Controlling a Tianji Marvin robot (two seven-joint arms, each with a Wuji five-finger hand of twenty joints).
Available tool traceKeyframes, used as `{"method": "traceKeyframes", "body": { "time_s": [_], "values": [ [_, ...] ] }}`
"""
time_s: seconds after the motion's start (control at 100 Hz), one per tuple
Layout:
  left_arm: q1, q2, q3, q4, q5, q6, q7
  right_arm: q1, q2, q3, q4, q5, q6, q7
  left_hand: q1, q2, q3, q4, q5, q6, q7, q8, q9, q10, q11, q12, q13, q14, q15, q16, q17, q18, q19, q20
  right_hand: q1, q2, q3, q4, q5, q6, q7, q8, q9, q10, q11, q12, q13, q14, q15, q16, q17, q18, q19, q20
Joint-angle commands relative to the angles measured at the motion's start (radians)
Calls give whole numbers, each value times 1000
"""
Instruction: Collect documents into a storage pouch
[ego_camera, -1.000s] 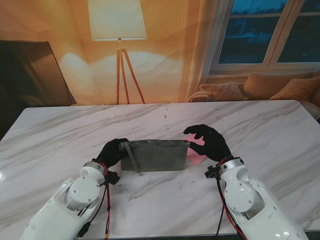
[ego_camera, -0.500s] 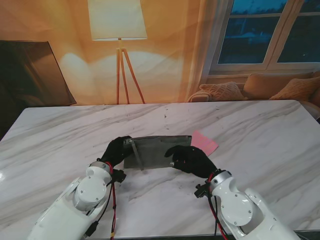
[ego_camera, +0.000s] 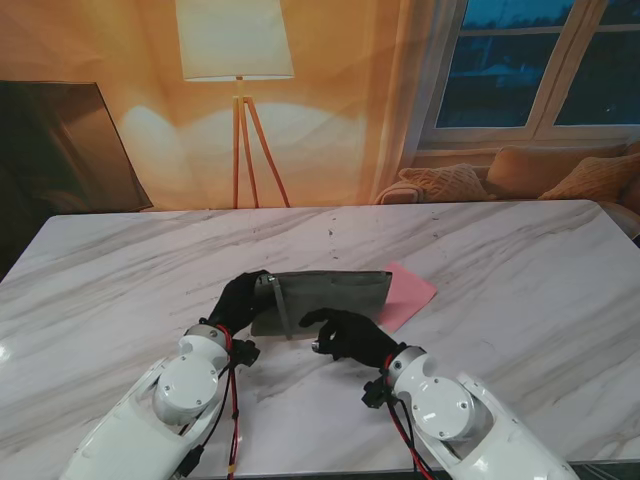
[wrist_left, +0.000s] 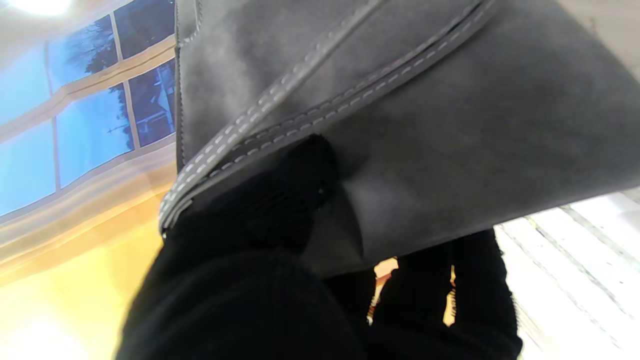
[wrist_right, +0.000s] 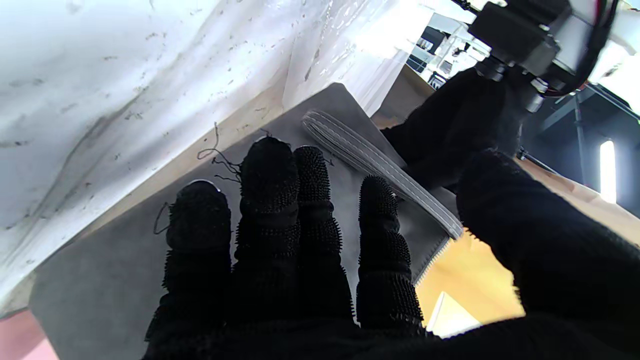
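A grey felt pouch stands tilted on its long edge at the table's middle. My left hand is shut on its left end; the left wrist view shows the thumb pressed on the stitched pouch. A pink document lies flat on the table, partly hidden behind the pouch's right end. My right hand is open, nearer to me than the pouch. In the right wrist view its straight fingers lie against the pouch face beside a stitched strap.
The white marble table spreads wide on both sides. Beyond its far edge stand a floor lamp, a dark screen on the left and sofa cushions under a window.
My right hand left the pink document and swung left across the pouch's near side. The document now lies flat behind the pouch. The pouch shifted slightly farther from me.
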Motion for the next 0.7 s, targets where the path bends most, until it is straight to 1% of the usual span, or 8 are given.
{"method": "traceKeyframes", "body": {
  "time_s": [0.0,0.15,0.32,0.51,0.61,0.69],
  "values": [
    [10,-10,5,-22,0,-10,-6,13,-11,-12,19,9,22,19,46,44,38,13,67,-48,147,105,57,1,36,18,29,61,13,12,-20,-52,28,-10,-19,-8,-11,31,-50,-3,-17,-12,-7,-2,23,18,19,-13,31,15,3,-6,33,16],
    [12,-10,11,-28,0,-17,-4,41,-15,-40,48,40,46,38,45,43,41,12,67,-51,149,108,57,-4,35,19,27,57,12,10,-22,-54,21,-14,-16,-7,-9,30,-49,-21,-11,-15,-23,1,27,24,10,-12,31,14,-4,-5,32,12],
    [9,-11,16,-26,-10,-25,-5,64,-27,-65,74,63,68,24,47,43,40,11,67,-52,151,112,56,-5,34,21,25,55,10,9,-24,-52,16,-17,-17,-5,-13,30,-62,-10,-10,-18,-39,-4,25,27,0,-15,26,12,-13,-8,26,7],
    [14,-11,16,-33,-15,-22,-8,80,-33,-80,93,75,83,20,46,38,42,11,68,-53,150,116,60,-4,33,22,30,55,12,9,-24,-52,15,-18,-15,-3,-15,30,-77,-18,-4,-14,-48,-7,22,26,-8,-18,18,9,-18,-10,20,2],
    [15,-12,17,-35,-13,-20,-4,89,-38,-88,100,103,95,26,39,30,54,9,74,-54,148,113,69,-3,31,16,38,55,13,7,-22,-49,16,-18,-1,1,-12,31,-66,-69,-2,-14,-52,-3,20,26,-16,-15,14,8,-25,-11,11,-2],
    [14,-12,18,-34,-10,-18,-2,97,-41,-98,108,113,95,27,32,25,66,7,75,-52,144,109,77,-3,28,10,43,55,12,5,-18,-47,17,-18,14,5,-8,30,-15,-102,13,-9,-62,-1,14,24,-24,-17,7,7,-30,-7,5,-5]
  ]
}}
